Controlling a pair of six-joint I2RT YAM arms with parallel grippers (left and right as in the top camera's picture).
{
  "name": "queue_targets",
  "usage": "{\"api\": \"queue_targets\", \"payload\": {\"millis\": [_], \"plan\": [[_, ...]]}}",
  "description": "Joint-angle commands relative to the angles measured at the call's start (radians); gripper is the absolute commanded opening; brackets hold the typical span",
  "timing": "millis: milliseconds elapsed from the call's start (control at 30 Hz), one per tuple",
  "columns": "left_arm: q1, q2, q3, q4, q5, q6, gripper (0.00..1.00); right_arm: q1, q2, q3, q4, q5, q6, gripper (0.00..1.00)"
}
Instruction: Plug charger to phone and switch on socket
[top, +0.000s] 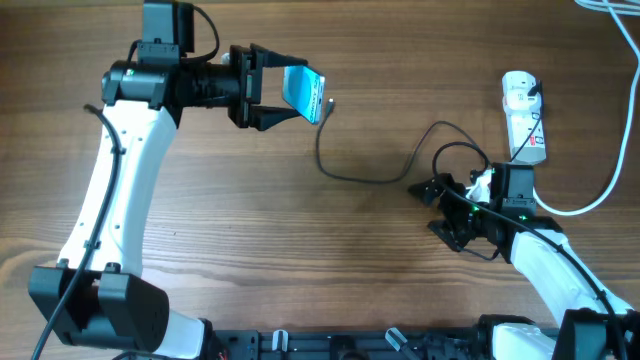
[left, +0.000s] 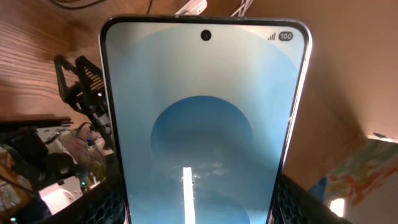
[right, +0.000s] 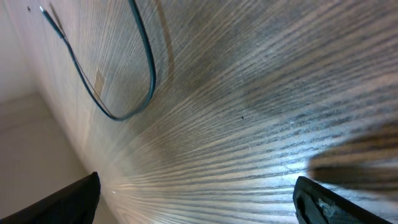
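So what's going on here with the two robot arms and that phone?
The left gripper is clamped on the phone by its long sides, and the screen is lit. The thin black charger cable runs from the socket across the table and ends right by the phone's edge. Whether it is plugged in cannot be told. The right gripper is open and empty, low over the wood beside the cable.

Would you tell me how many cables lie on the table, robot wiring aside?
2: the thin black charger curves across the middle; the thick white cord loops along the right edge. More may be hidden.
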Motion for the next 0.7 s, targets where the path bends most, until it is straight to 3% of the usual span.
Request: {"api": "queue_targets", "payload": {"millis": [0,167,300,433,567,667], "plan": [[0.009,-0.029,0.027,0.006,0.055,-0.053,0.44,0.003,0.01,0.02,-0.025,0.032,-0.069,1.0],[0.009,-0.029,0.027,0.006,0.055,-0.052,0.44,0.003,0.01,0.02,-0.049,0.044,-0.127,0.99],[0.009,-0.029,0.027,0.006,0.054,-0.051,0.43,0.003,0.0,0.051,-0.086,0.036,-0.253,0.9],[0.01,-0.029,0.027,0.006,0.051,-0.043,0.43,0.003,-0.039,0.292,-0.366,0.055,-0.474,0.87],[0.01,-0.029,0.027,0.006,0.023,-0.034,0.43,0.007,-0.05,0.537,-0.575,0.055,-0.587,0.87],[0.01,-0.029,0.027,0.006,0.015,-0.011,0.43,0.045,-0.051,0.645,-0.62,0.055,-0.607,0.87]]}}
